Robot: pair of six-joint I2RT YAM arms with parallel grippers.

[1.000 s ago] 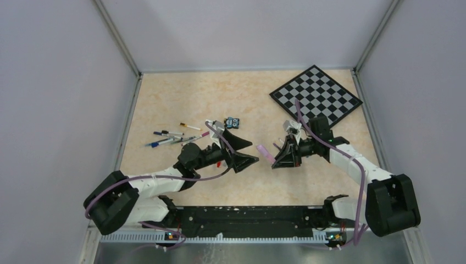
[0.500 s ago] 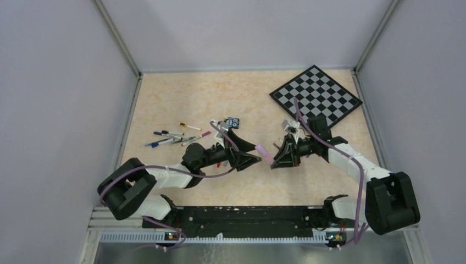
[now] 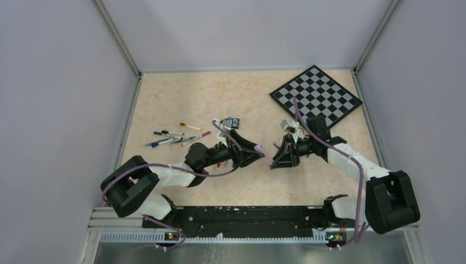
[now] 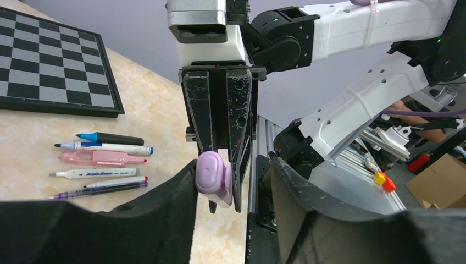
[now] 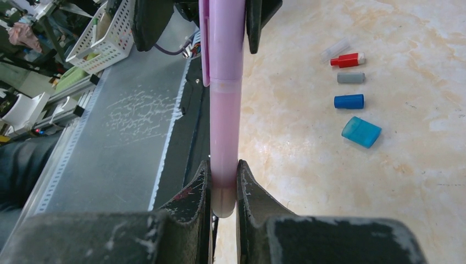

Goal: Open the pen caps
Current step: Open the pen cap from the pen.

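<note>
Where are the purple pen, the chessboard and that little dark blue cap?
purple pen (image 5: 224,126): right wrist view, middle of its barrel.
chessboard (image 3: 316,94): top external view, centre of the board.
dark blue cap (image 5: 349,101): right wrist view, middle of its side.

The left arm and right arm reach well above the table's middle, wrists turned toward each other. The right gripper is clamped on the base of a pink pen. The left gripper straddles its cap, one finger touching, the other apart.
</note>
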